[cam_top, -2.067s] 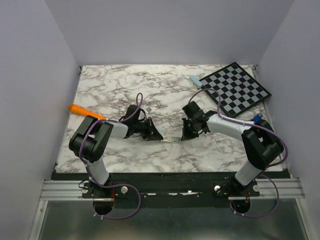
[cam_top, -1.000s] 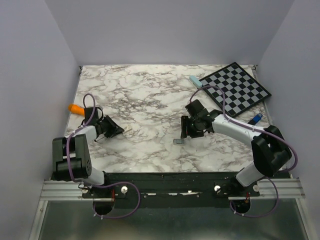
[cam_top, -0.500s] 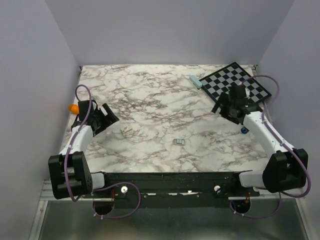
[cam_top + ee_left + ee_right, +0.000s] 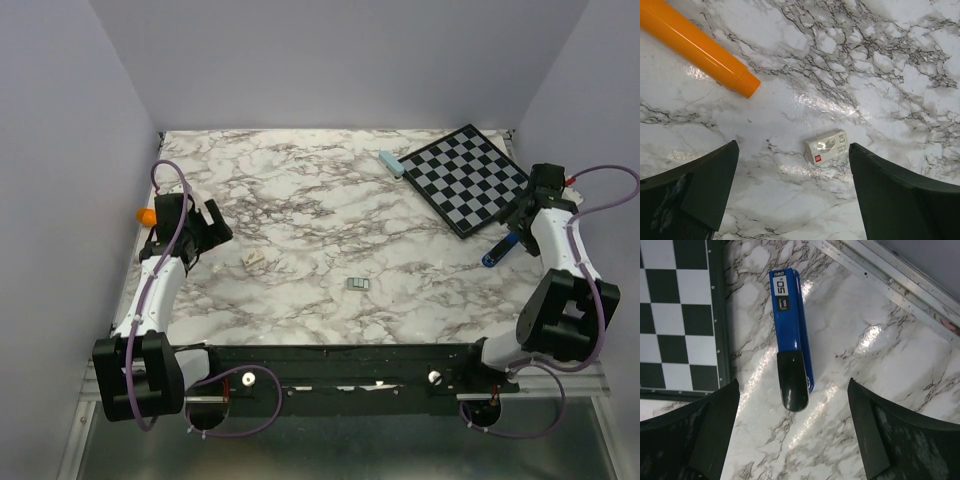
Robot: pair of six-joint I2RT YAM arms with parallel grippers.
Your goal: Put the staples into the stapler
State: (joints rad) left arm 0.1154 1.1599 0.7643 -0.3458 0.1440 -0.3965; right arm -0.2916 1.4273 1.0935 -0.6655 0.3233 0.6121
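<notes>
The staples (image 4: 357, 284) are a small grey block lying alone on the marble at middle front, away from both arms. The stapler (image 4: 500, 249) is slim and dark blue with a black end, and lies near the right edge beside the checkered board. In the right wrist view the stapler (image 4: 792, 355) lies flat, its black end between my open fingers. My right gripper (image 4: 521, 224) (image 4: 793, 382) hovers over it, holding nothing. My left gripper (image 4: 213, 233) (image 4: 792, 145) stands open and empty at the far left.
A small white box (image 4: 254, 258) (image 4: 827, 146) with a red label lies just ahead of the left gripper. An orange stick (image 4: 147, 215) (image 4: 697, 47) lies by the left edge. The checkered board (image 4: 470, 180) (image 4: 675, 315) sits back right, a light blue block (image 4: 390, 163) at its corner.
Both arms have swung out from the centre, the left to the left edge, the right over the stapler. Both grippers opened. The staples stay on the marble where the right arm left them.
</notes>
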